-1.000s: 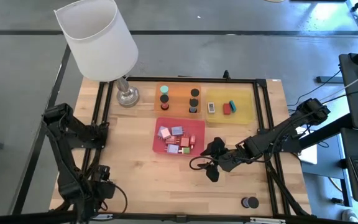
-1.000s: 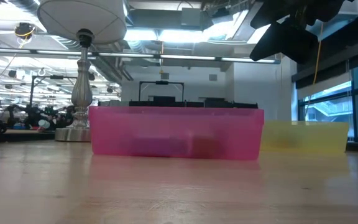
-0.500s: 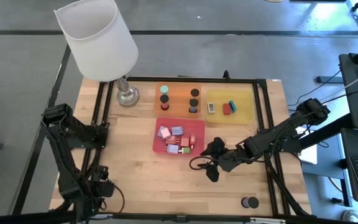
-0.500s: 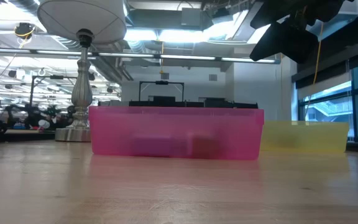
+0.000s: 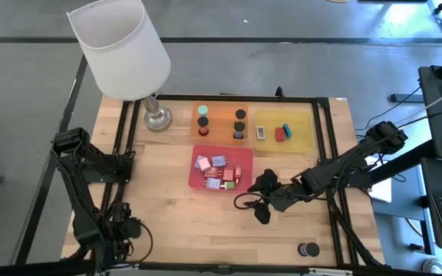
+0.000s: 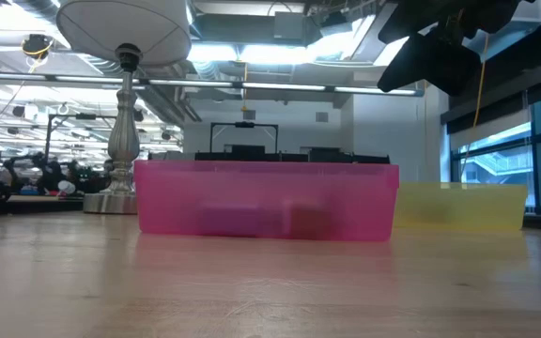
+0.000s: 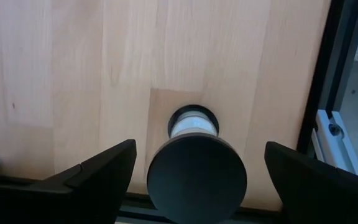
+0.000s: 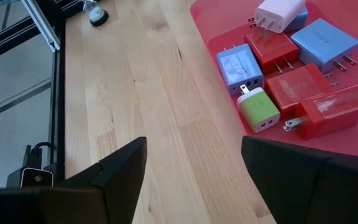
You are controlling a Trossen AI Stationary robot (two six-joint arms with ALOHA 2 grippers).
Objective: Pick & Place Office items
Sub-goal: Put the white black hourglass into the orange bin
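Note:
A short black cylinder (image 7: 196,177) with a pale band (image 7: 193,124) stands on the wood at the table's near left corner. My left gripper (image 7: 199,149) points down over it, open, one finger on each side with gaps. In the high view this gripper (image 5: 123,230) hides the cylinder. My right gripper (image 5: 261,205) hangs open over bare wood beside the red tray's near right corner, nothing between its fingers (image 8: 124,167). The red tray (image 5: 196,178) holds several red, lavender-blue, white and green blocks (image 8: 272,68). Another black cylinder (image 5: 308,250) stands near the table's near right corner.
The orange tray (image 5: 221,115) at the back holds several black cylinders, and the yellow tray (image 5: 301,132) beside it holds flat white, red and teal pieces. A white-shaded lamp (image 5: 121,50) stands at the far left. A black frame (image 5: 324,153) borders the wood.
My left gripper has sunk a little at the table's near left corner and rolled about its own pointing line. My right gripper and the trays have kept still.

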